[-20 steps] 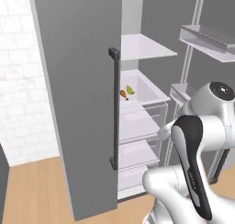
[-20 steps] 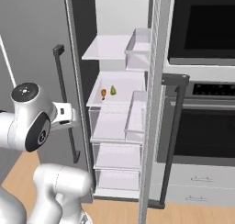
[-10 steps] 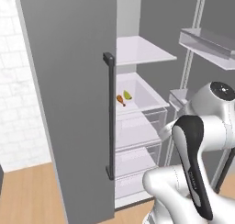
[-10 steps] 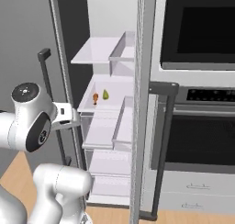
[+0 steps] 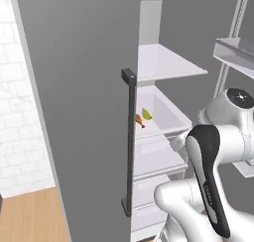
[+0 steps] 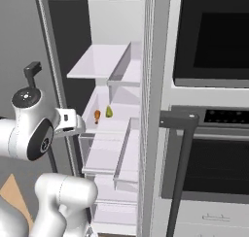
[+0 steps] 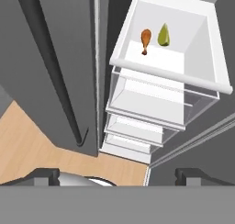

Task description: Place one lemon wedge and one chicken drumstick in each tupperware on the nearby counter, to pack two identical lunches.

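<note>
Straight ahead, an open fridge is seen, its grey door point(image 5: 79, 112) swung out to the left with a dark bar handle point(image 5: 130, 142) running down its edge. Inside, white shelves point(image 6: 104, 61) sit above clear drawers point(image 7: 151, 103) stacked toward the floor. On the shelf just above the top drawer, a brown drumstick point(image 7: 145, 40) and a green-yellow lemon wedge point(image 7: 163, 35) are seen near each other but apart, the drumstick to the left of the wedge in all three views. Both lie toward the far wall of that shelf. To the right of the fridge a built-in oven point(image 6: 214, 148) with a dark window and a bar handle is shown. The white arm point(image 5: 218, 151) is raised in front of the fridge, at about the height of the food shelf. The gripper point(image 7: 117, 176) is held back from the fridge, well apart from the food, with two dark fingertips point(image 7: 46, 176) set wide at the lower edge of the hand view and nothing between them. Wooden floor point(image 7: 32, 140) is visible below the door.
</note>
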Available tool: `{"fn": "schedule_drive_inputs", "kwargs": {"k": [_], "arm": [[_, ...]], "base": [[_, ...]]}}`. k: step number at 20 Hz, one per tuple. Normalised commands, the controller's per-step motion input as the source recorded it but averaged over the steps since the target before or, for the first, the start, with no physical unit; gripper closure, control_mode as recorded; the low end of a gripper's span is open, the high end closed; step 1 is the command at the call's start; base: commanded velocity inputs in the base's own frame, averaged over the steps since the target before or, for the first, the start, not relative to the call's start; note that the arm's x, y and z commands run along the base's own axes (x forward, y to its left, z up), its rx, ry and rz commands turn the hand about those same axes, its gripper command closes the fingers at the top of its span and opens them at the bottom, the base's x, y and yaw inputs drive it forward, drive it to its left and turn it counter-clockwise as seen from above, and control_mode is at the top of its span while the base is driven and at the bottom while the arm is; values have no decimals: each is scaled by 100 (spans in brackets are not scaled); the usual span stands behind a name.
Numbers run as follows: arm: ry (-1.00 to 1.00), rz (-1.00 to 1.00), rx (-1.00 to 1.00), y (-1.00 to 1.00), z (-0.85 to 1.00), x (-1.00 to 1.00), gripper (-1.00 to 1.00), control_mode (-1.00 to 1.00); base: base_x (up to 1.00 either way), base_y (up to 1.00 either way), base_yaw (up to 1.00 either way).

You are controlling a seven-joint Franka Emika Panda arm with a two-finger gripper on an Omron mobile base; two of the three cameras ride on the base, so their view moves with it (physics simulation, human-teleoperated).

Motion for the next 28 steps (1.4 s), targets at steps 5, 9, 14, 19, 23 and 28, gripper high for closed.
{"fn": "schedule_drive_inputs", "kwargs": {"k": [5, 9, 14, 19, 23, 28], "arm": [[0, 0, 0, 0, 0, 0, -100, 100], [0, 0, 0, -7, -19, 11, -100, -100], [-3, 0, 1, -13, -27, 49, -100, -100], [-5, 3, 0, -7, -22, 55, -100, -100], [-6, 7, 0, 0, -20, 53, -100, -100], [-1, 7, 2, 0, -15, 53, -100, -100]], "base": [[26, -14, 0], [2, -2, 0], [0, 0, 0], [0, 0, 0], [0, 0, 0], [0, 0, 0]]}}
